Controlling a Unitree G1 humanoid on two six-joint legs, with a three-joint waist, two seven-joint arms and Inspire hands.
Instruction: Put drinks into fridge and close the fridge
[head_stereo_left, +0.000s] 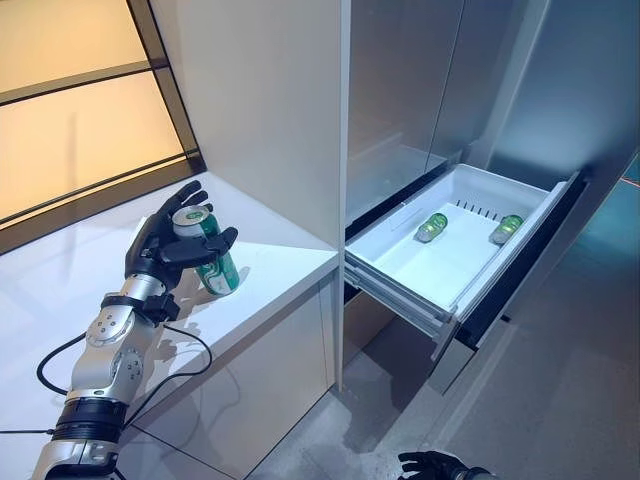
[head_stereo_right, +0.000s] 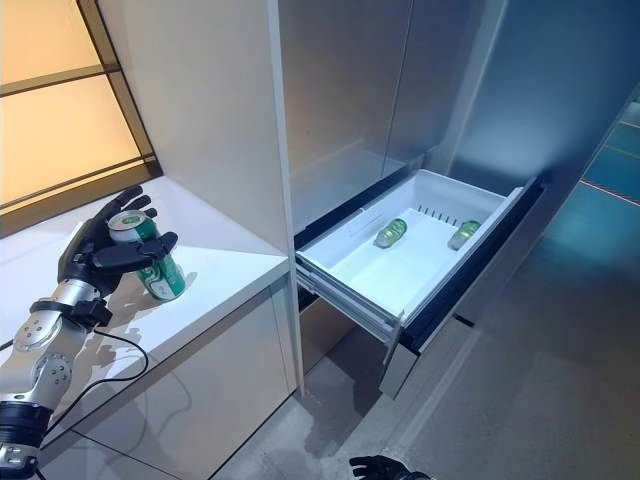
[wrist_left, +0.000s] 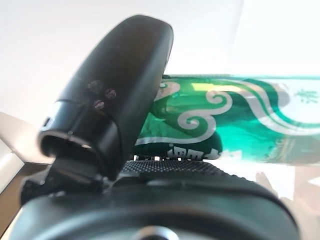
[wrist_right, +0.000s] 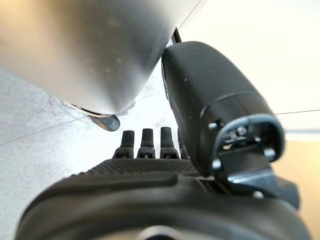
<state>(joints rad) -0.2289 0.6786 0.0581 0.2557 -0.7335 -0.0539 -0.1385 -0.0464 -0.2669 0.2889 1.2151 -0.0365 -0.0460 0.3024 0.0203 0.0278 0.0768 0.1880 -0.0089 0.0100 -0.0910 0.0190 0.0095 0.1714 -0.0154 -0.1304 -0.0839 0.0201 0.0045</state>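
A green can (head_stereo_left: 215, 262) stands slightly tilted on the white counter (head_stereo_left: 285, 262). My left hand (head_stereo_left: 160, 245) is open around it, with the thumb across its front and the fingers behind its top. The left wrist view shows the can (wrist_left: 225, 120) close past the thumb (wrist_left: 120, 100). The fridge drawer (head_stereo_left: 400, 272) is pulled open to the right of the counter, with green cans (head_stereo_left: 432, 227) lying on their sides at its far end. My right hand (head_stereo_left: 432, 465) hangs low near the floor, open and empty, its fingers (wrist_right: 145, 142) straight.
A tall white panel (head_stereo_left: 260, 100) rises between the counter and the fridge's grey upper doors (head_stereo_left: 420, 80). A lit amber window (head_stereo_left: 70, 120) lies behind the counter. The drawer's dark front (head_stereo_left: 520, 265) juts out over the grey floor (head_stereo_left: 560, 400).
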